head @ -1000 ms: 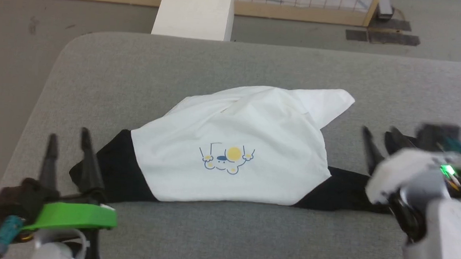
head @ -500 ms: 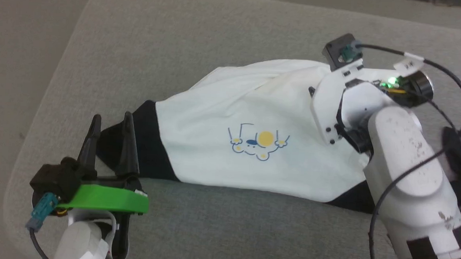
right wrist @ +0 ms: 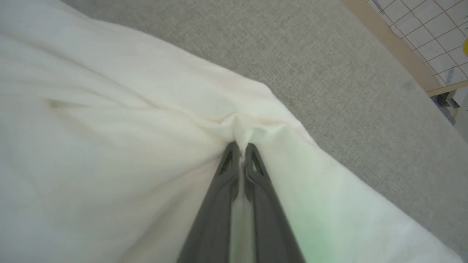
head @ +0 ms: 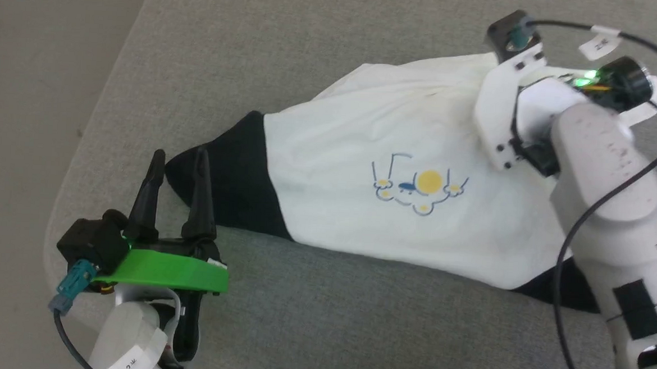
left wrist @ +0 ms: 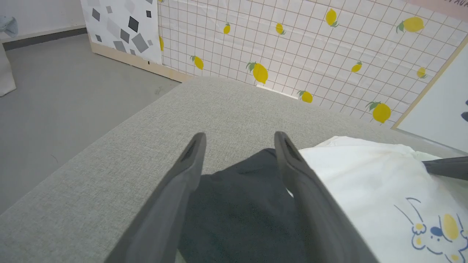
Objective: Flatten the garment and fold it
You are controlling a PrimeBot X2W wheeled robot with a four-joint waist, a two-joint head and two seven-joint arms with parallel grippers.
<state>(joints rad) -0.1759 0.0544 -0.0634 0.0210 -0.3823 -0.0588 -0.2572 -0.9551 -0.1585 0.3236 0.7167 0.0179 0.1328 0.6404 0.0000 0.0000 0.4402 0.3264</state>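
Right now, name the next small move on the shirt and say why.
Probably lower the left gripper onto the black sleeve: its open jaws hover above it, while the right gripper pinches the white edge of the garment, so both arms could then pull it flat.

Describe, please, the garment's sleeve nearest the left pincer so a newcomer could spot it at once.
On the grey cushion lies a mostly white garment. At its left end a black sleeve sticks out by the open left pincer. The other black sleeve is half hidden behind the right arm.

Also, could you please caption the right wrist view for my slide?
The right gripper pinches a fold of the white T-shirt on the grey surface.
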